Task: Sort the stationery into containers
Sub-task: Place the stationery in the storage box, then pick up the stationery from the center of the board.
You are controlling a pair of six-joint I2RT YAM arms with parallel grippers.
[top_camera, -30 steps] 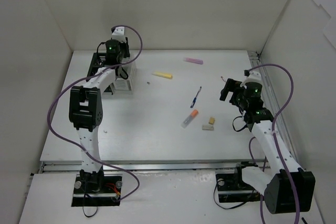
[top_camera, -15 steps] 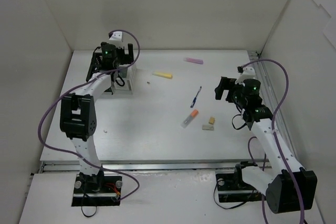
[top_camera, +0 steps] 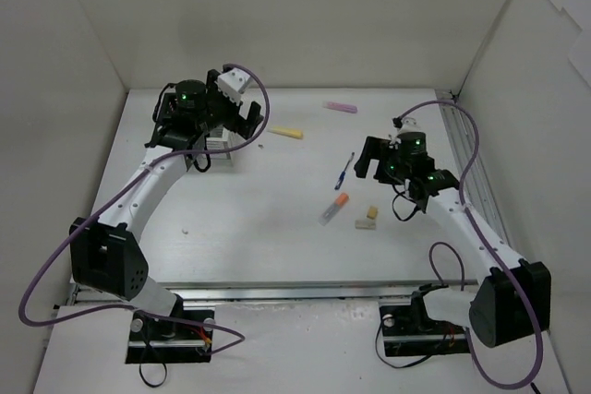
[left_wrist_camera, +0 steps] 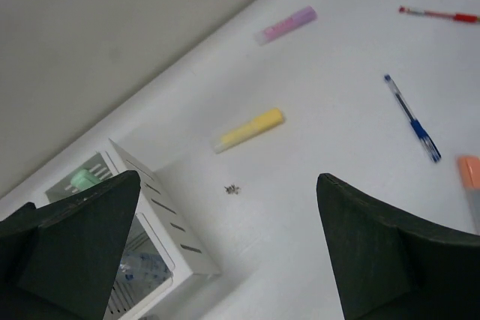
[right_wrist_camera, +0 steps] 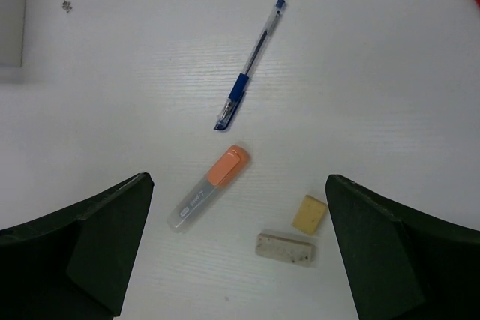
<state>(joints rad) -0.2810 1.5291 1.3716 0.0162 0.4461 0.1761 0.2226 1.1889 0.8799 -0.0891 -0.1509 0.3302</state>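
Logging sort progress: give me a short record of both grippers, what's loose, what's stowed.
left gripper: open, empty, by white organizer
right gripper: open, empty, over orange-capped highlighter
loose: yellow highlighter, pink highlighter, blue pen, red pen, orange-capped highlighter, beige eraser, grey eraser
stowed: green-capped highlighter
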